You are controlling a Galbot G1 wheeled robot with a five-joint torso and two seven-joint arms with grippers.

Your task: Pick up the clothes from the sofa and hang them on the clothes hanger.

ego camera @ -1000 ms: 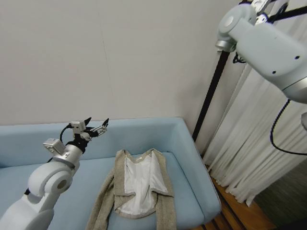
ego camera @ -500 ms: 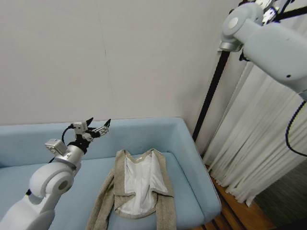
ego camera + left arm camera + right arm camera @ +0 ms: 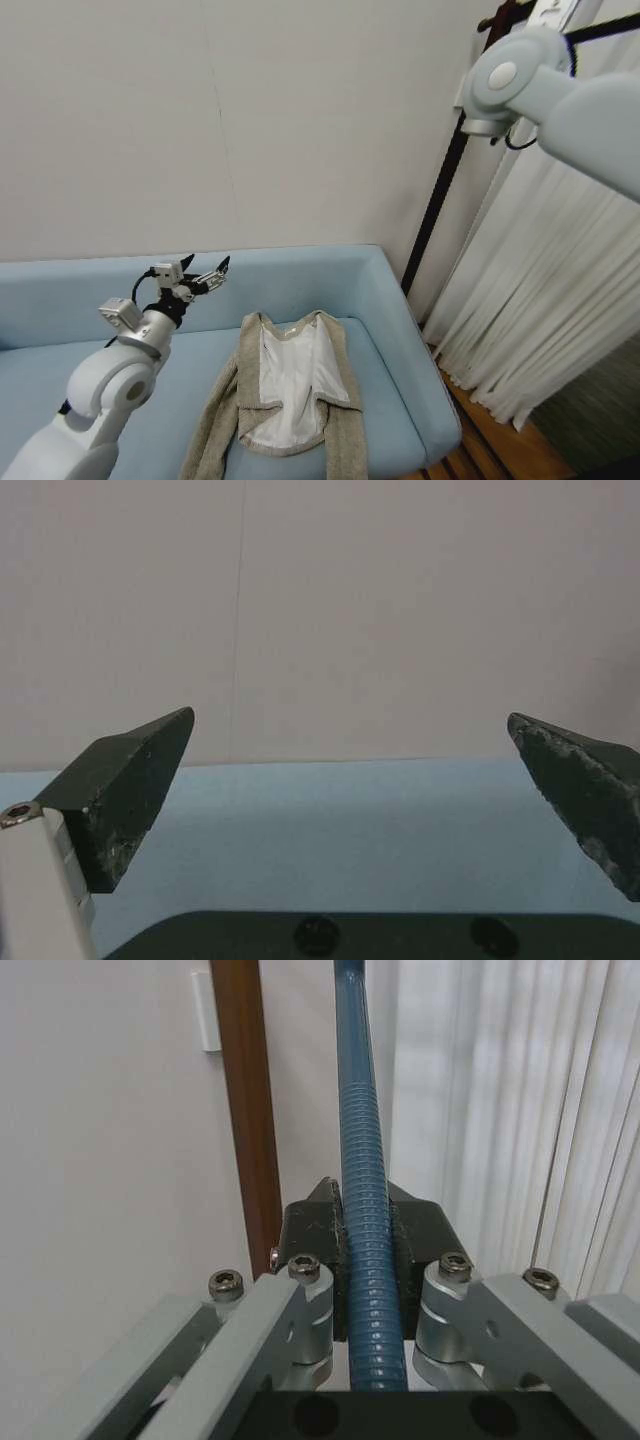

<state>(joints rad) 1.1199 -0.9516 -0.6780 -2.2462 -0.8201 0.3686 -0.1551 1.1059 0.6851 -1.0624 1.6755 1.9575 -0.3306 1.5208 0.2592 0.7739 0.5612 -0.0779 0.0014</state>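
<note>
Cardigan first: your beige knit cardigan (image 3: 290, 388) lies spread open on the seat of the light blue sofa (image 3: 395, 390). Its pale lining faces up and its collar points toward the backrest. It sits toward the sofa's right end, with one sleeve trailing off toward the front edge.

Your left gripper (image 3: 207, 267) hovers above the seat, near the backrest and to the left of the cardigan, clearly apart from it. In the left wrist view its two dark fingers (image 3: 130, 785) stand wide apart, with the sofa back and the plain wall (image 3: 250, 120) between them.

Your right arm (image 3: 560, 95) is raised high on the right, up by the top of the dark coat stand pole (image 3: 438, 195), which rises from behind the sofa's right end. In the right wrist view the right gripper (image 3: 366, 1252) has its black pads (image 3: 305, 1250) pressed together on a blue ribbed rod (image 3: 358, 1110) that runs straight up between them. A brown wooden pole (image 3: 250, 1110) stands just beside the rod against the wall, and white curtains (image 3: 540, 300) hang on the other side.
</note>
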